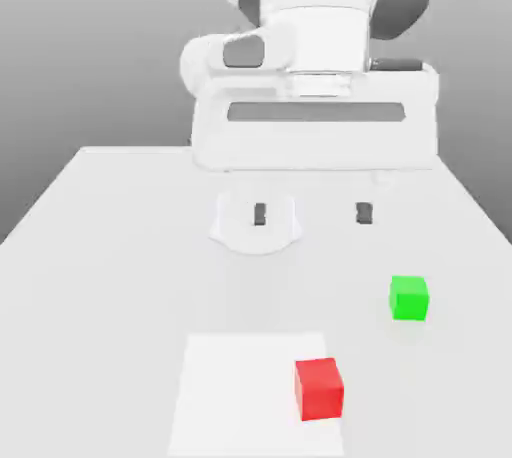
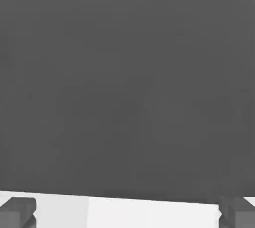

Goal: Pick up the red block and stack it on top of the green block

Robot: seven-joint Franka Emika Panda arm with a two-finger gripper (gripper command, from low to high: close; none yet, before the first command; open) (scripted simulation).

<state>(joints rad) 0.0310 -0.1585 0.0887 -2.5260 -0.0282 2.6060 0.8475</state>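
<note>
The red block (image 1: 319,389) lies on a white square patch (image 1: 230,386) near the front of the table. The green block (image 1: 408,298) sits on the bare tabletop, farther back and toward the exterior view's right of the red one. My gripper (image 1: 311,213) hangs open well above the table, behind both blocks, its two dark fingertips (image 1: 259,214) far apart with nothing between them. In the hand view the fingertips (image 2: 18,213) stand at the two lower corners over a strip of white table (image 2: 124,213).
The white tabletop (image 1: 100,276) stretches wide to the exterior view's left of the blocks. The robot's round base (image 1: 256,226) stands on the table behind the blocks, beneath the hand. A grey backdrop (image 2: 124,72) lies beyond the table.
</note>
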